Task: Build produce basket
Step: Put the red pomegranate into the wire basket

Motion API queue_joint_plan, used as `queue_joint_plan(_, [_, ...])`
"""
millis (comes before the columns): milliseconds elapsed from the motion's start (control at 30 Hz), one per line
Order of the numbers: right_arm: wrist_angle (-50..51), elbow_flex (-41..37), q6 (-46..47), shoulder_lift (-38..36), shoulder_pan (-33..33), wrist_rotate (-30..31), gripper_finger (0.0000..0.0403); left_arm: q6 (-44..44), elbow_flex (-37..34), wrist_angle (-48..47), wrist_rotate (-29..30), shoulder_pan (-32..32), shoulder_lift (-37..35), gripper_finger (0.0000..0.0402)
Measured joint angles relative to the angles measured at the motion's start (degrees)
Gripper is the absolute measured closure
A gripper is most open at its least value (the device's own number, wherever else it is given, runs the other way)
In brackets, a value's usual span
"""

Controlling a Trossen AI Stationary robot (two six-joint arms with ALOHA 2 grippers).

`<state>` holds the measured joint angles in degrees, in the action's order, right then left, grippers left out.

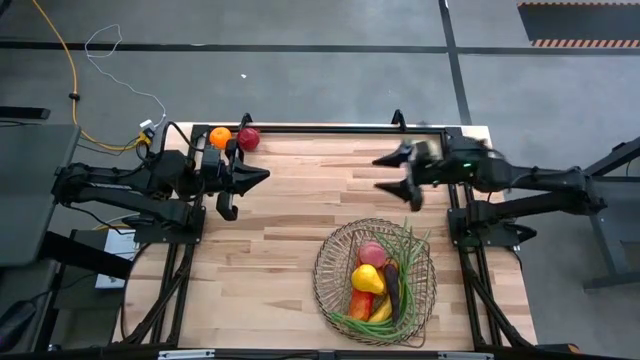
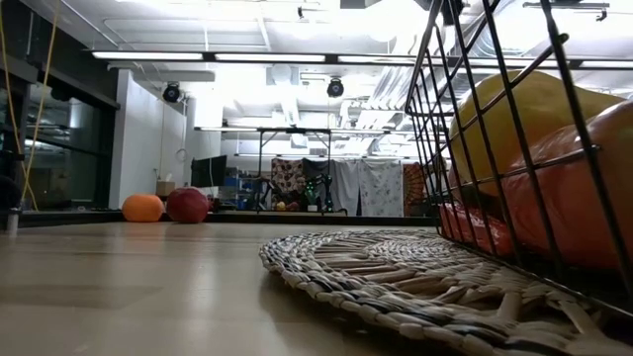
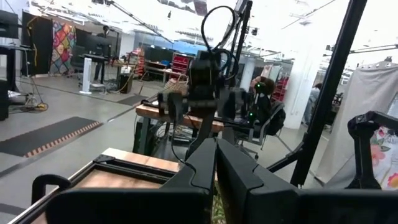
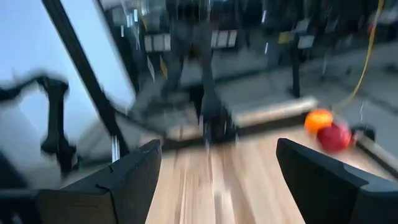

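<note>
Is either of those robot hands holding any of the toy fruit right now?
No. The left hand is shut on nothing, and the right hand is open and empty. The orange and apple sit untouched at the table's far edge.

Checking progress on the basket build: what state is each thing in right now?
basket: upright on the table, partly filled with produce
orange: outside the basket, at the table's far edge
dark red apple: outside, beside the orange
left pincer: shut, empty
right pincer: open, empty

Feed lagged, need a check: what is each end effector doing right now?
Left end effector: closed, holding nothing, above the table's left side.
Right end effector: open, empty, above the table's far right, apart from the basket.
</note>
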<state>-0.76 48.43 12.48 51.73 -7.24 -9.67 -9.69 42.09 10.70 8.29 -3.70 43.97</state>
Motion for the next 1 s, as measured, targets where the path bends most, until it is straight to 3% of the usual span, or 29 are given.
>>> queue_joint_plan(300, [0.91, -0.10, -6.36, -7.39, -1.80, 0.49, 0.0094, 0.69, 0.00, -0.29, 1.59, -0.02, 0.00, 0.0396])
queue_joint_plan(733, [1.80, -0.08, -6.01, -5.49, -1.69, -0.40, 0.0103, 2.86, 0.00, -0.65, 1.56, -0.02, 0.00, 0.0396])
queue_joint_plan(867, [1.84, -0.08, -5.47, -5.32, -0.73, -0.62, 0.0163, 2.88, 0.00, -0.65, 1.56, -0.02, 0.00, 0.0396])
queue_joint_plan(1000, [3.61, -0.08, -4.83, -5.36, 0.96, -0.98, 0.0277, 2.88, 0.00, -1.00, 1.54, -0.02, 0.00, 0.0396])
